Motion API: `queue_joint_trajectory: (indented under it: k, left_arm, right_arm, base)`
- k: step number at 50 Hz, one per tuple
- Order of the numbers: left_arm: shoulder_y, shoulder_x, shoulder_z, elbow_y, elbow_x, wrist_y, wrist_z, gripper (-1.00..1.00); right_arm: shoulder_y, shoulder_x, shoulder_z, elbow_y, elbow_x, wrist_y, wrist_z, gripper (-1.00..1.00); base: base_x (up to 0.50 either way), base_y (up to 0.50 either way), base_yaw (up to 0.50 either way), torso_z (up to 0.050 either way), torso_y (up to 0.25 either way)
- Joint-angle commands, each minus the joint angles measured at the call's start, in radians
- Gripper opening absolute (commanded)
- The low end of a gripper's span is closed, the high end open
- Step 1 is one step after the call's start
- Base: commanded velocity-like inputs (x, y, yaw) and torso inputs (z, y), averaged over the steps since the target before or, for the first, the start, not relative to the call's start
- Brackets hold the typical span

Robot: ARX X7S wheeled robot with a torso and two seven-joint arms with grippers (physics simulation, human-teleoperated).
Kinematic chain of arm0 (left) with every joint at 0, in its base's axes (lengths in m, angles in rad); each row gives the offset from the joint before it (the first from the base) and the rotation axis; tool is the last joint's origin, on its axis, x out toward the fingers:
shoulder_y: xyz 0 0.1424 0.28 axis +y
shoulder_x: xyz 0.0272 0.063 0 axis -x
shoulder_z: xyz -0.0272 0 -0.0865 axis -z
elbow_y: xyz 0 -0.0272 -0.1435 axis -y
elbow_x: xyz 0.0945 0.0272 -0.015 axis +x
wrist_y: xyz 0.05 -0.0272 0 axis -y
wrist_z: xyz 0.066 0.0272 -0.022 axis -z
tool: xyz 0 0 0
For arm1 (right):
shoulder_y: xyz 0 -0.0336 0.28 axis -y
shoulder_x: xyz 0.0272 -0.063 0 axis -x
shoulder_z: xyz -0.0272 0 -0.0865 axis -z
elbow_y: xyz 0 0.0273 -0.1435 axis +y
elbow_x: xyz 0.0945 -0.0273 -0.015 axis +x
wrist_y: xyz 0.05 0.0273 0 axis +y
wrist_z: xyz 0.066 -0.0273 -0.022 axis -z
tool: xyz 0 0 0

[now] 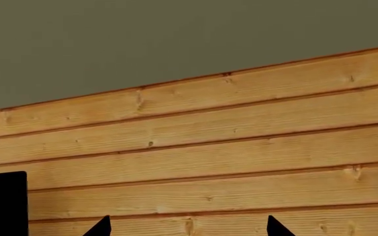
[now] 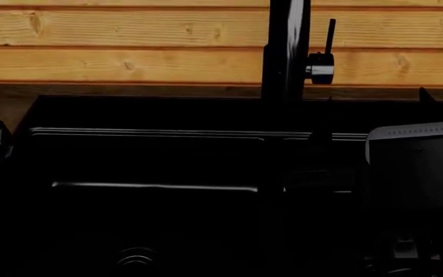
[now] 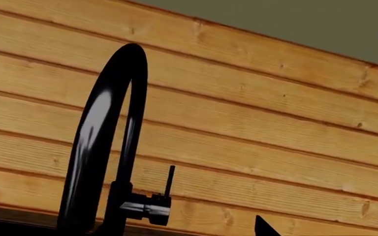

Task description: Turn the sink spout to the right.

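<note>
The sink spout (image 2: 285, 49) is a thick glossy black column rising behind the sink (image 2: 152, 133), and its top runs out of the head view. In the right wrist view the sink spout (image 3: 102, 132) arches over as a gooseneck. My right gripper (image 3: 179, 229) is open, low and to the spout's right. Only one of its fingertips (image 3: 264, 228) shows, and nothing lies between the jaws. My left gripper (image 1: 189, 229) is open on bare wall planks, with both of its tips at the frame's lower edge.
A thin black stick lever (image 2: 330, 36) on a chrome collar (image 2: 321, 73) sits just right of the spout. A plank wall (image 2: 129, 34) backs the counter. One round drain (image 2: 135, 257) shows in the left basin. A black block (image 1: 2, 202) edges the left wrist view.
</note>
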Motion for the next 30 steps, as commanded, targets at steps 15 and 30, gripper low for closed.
queue_joint_trajectory:
  k: [15,30]
  left_arm:
    - [0.002,-0.002,0.016,-0.007,-0.002,0.008,-0.009,1.0]
    - [-0.007,-0.002,0.021,-0.005,-0.009,0.002,-0.013,1.0]
  right_arm:
    - [-0.011,-0.008,0.015,0.01,0.009,0.0,0.018,1.0]
    - [-0.016,-0.003,0.009,0.012,0.004,-0.001,0.027,1.0]
  base:
    - [0.01,0.0,0.0,0.0,0.001]
    - [0.0,0.0,0.0,0.0,0.0]
